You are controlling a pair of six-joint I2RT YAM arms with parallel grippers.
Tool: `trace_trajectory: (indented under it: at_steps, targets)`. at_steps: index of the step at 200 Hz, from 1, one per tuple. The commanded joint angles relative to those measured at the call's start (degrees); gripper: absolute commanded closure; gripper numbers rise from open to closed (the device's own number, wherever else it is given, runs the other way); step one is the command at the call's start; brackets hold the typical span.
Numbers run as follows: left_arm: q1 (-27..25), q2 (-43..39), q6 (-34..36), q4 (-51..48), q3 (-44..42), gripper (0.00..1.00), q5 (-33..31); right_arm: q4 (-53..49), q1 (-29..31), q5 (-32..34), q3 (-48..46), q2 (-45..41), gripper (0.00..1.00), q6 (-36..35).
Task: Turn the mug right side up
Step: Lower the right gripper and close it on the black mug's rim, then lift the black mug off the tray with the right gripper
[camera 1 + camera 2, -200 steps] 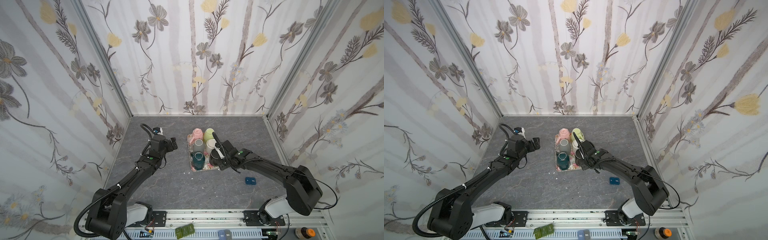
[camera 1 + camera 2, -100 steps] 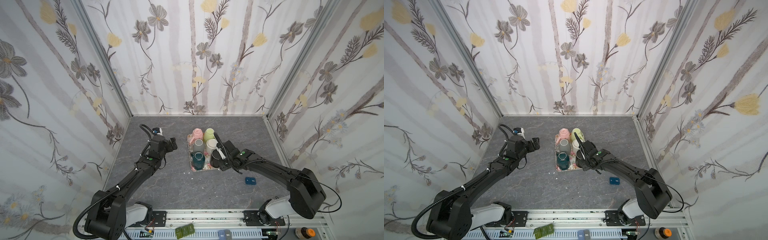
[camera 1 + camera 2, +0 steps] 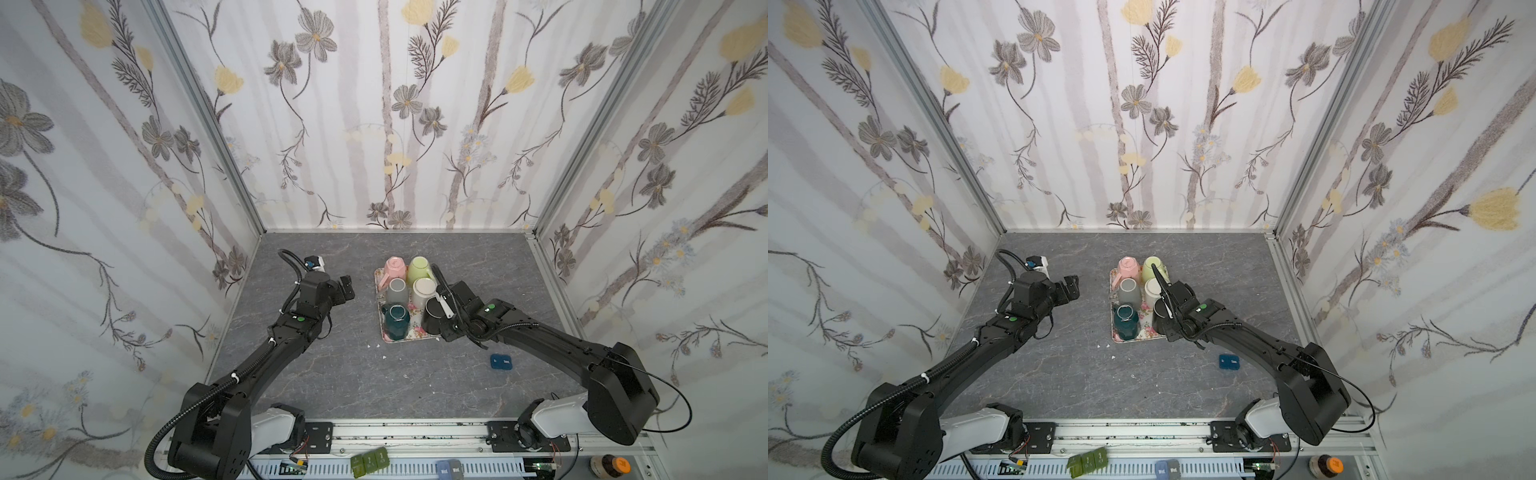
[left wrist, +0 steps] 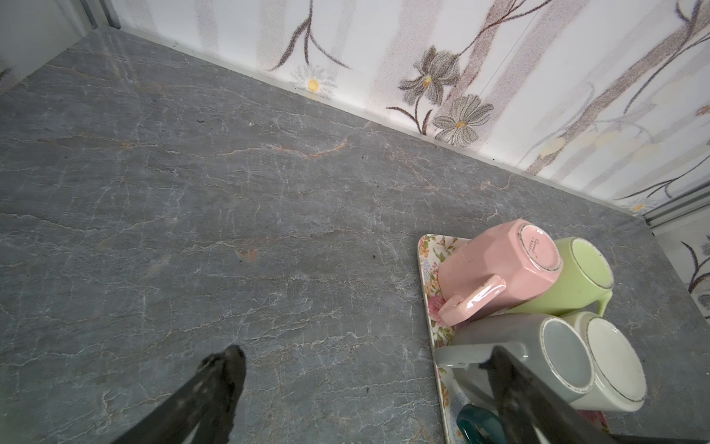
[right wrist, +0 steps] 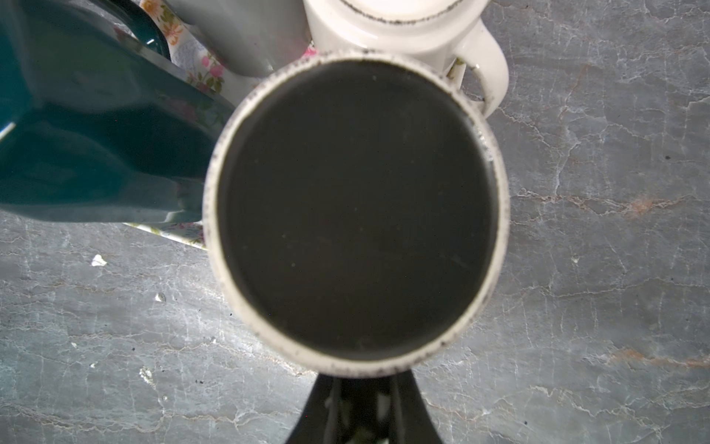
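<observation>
In both top views, the right gripper (image 3: 445, 309) is pinched narrow on the black mug (image 3: 432, 320) just beneath it, on the tray (image 3: 415, 332). The left gripper (image 3: 347, 289) is spread wide, well apart from the mug.

Left wrist — wide jaws over bare table (image 4: 192, 192).

Right wrist — the mug's pale ring touches the gripper's tip.

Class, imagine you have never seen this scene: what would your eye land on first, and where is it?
A flowered rectangular tray near the middle of the grey stone-look table stands out, crowded with six ceramic mugs of different colours. The right hand is shut at the edge of the black ceramic mug at the tray's near right corner, while the left hand hovers open above bare table left of the tray.
</observation>
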Motion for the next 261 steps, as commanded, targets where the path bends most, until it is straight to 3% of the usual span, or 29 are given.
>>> trace_trajectory:
  at_steps: [1,151,189,261]
  targets:
    - [-0.1,-0.1,-0.9,0.8,0.4,0.0,0.6,3.5,0.1,-0.1,0.1,-1.0,1.0,0.9]
    - [-0.1,0.4,-2.2,-2.5,3.0,0.0,1.6,8.3,-1.0,-5.4,-0.7,-10.2,1.0,2.4]
    - [-0.1,0.4,-1.6,-6.5,4.4,0.0,-1.2,13.0,-1.7,-8.9,-3.0,-13.1,1.0,5.2]
    - [-0.1,1.5,-0.9,-9.8,6.6,0.0,0.0,18.8,-2.9,-9.9,-5.1,-18.1,1.0,9.2]
